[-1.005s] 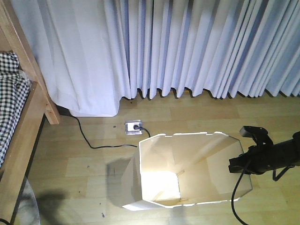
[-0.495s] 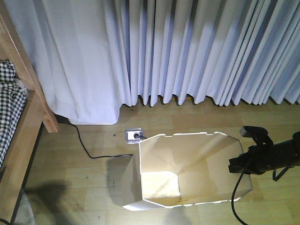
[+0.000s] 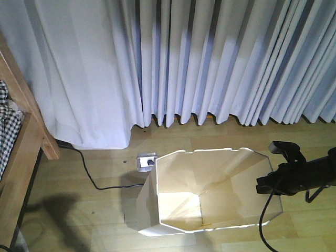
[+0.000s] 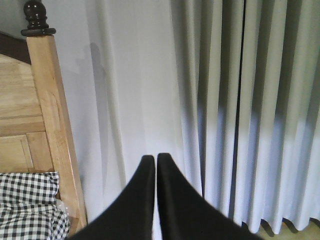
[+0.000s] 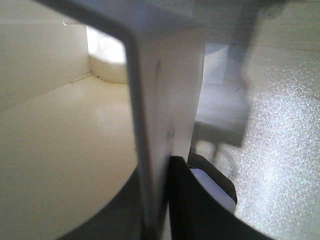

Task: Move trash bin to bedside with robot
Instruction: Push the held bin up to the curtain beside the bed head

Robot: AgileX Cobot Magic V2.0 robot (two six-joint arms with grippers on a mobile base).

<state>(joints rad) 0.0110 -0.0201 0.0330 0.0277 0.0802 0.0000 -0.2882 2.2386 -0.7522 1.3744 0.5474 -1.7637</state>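
Note:
The white trash bin (image 3: 220, 178) stands on the wood floor at the lower middle of the front view, cream inside. My right gripper (image 3: 266, 187), on a black arm with a trailing cable, is shut on the bin's right rim. In the right wrist view the bin's thin wall (image 5: 167, 80) runs between the jaws of the right gripper (image 5: 165, 167). The bed's wooden side rail (image 3: 23, 149) and checked bedding (image 3: 6, 123) lie at the left edge. My left gripper (image 4: 152, 158) is shut on nothing, facing the curtain beside the bed post (image 4: 47, 105).
Pale pleated curtains (image 3: 199, 58) hang across the whole back. A floor socket (image 3: 146, 160) sits just left of the bin's far corner, with a black cable (image 3: 100, 182) running toward the bed.
The curtain, socket and bed have slid down and left in the front view. The bin, still held, now stands right next to the socket. Less of the bedding shows.

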